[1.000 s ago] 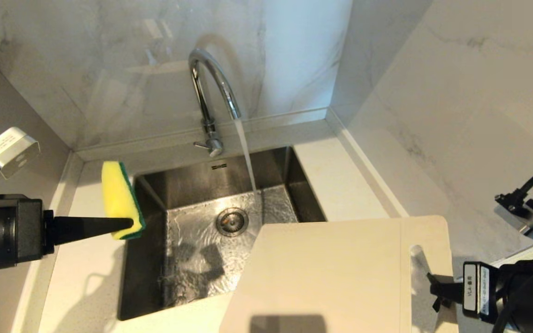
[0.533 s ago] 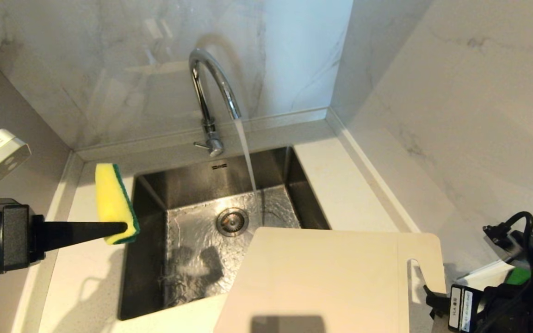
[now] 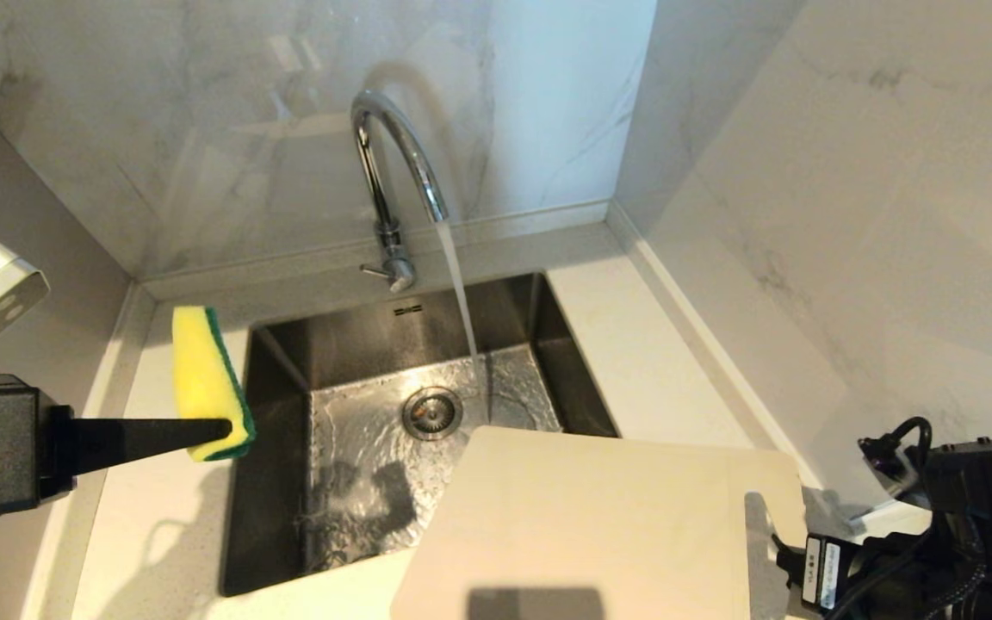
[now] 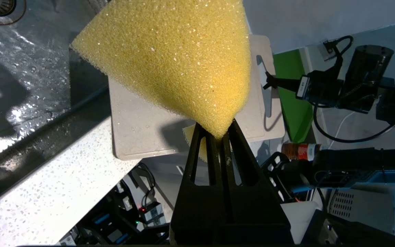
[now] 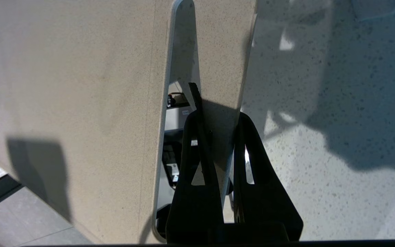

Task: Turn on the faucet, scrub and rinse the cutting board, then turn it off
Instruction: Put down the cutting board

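The chrome faucet (image 3: 393, 164) is running, and its stream (image 3: 460, 293) falls into the steel sink (image 3: 268, 482). My right gripper (image 3: 778, 548) (image 5: 214, 116) is shut on the strip beside the slot handle of the beige cutting board (image 3: 582, 525) (image 5: 81, 103). The board hangs above the sink's near right corner, clear of the stream. Over the left counter my left gripper (image 3: 225, 428) (image 4: 218, 132) is shut on the lower corner of an upright yellow-green sponge (image 3: 203, 383) (image 4: 170, 58). The left wrist view also takes in the board (image 4: 139, 120).
Marble walls close in the back and right of the sink. White speckled counter (image 3: 634, 344) runs round it. The drain (image 3: 431, 412) lies in the wet basin. In the left wrist view a green mat (image 4: 290, 89) and a bottle (image 4: 298, 150) lie beyond the board.
The right gripper has drawn back towards the robot and sunk, carrying the board lower in the head view. The left gripper with the sponge drifted slightly left. Water keeps running.
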